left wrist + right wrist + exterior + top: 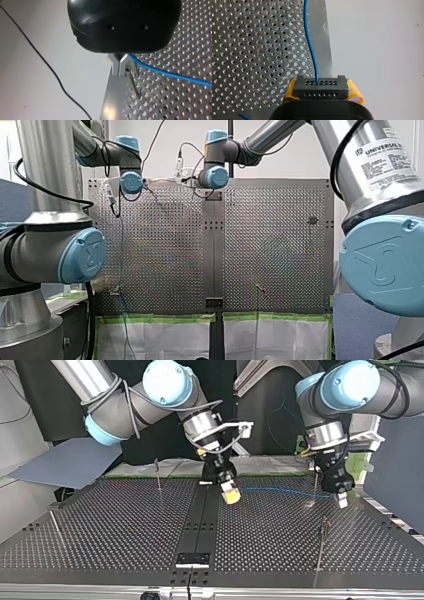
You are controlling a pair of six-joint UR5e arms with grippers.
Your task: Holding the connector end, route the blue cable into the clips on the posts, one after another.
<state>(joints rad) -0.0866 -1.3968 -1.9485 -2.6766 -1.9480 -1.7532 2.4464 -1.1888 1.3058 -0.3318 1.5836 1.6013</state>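
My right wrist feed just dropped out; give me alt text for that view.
My right tool is shut on the black connector, a yellow pad at each side. The blue cable leaves the connector's face and runs ahead along the edge of the perforated table.

Perforated bench [125, 525], black centre strip [200, 515]. Grey panel [65, 462] at top view's left. Green-taped white sheets [160, 335] along front view's near edge.

my left arm [131, 181] + my right arm [216, 176] at perforated table [165, 250] far edge | thin post [258, 289] near front edge
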